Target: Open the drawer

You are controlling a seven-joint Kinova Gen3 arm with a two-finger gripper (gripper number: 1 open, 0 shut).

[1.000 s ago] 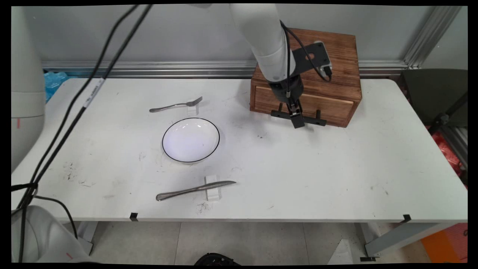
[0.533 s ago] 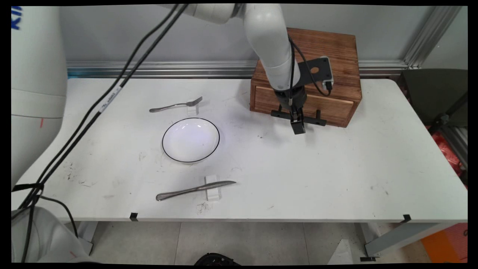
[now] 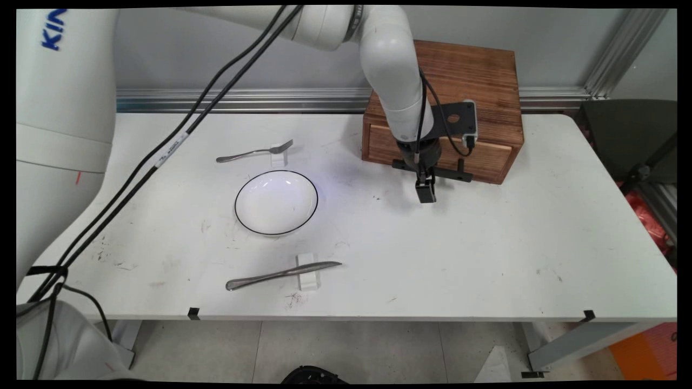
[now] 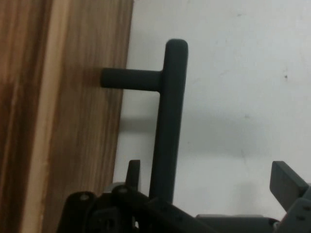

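Note:
A brown wooden box (image 3: 465, 75) stands at the table's back right, with a drawer (image 3: 489, 154) in its front. The drawer front (image 4: 63, 116) looks flush with the box. A black bar handle (image 3: 459, 174) stands off the drawer on short posts. My gripper (image 3: 425, 193) points down at the table just in front of this handle. In the hand view the handle (image 4: 167, 116) runs between the fingers of my open gripper (image 4: 209, 177), close beside the left finger (image 4: 133, 170). The right finger (image 4: 286, 182) stands well clear of the bar. Neither finger presses on it.
A white bowl with a black rim (image 3: 236, 208) sits left of centre. A fork (image 3: 254, 152) lies behind it and a knife (image 3: 281, 274) in front of it, each propped on a small white block. Black cables (image 3: 162, 146) hang across the table's left side.
The gripper has come down and a little toward the table's near side, from over the handle to just in front of it. The box and cutlery have not moved.

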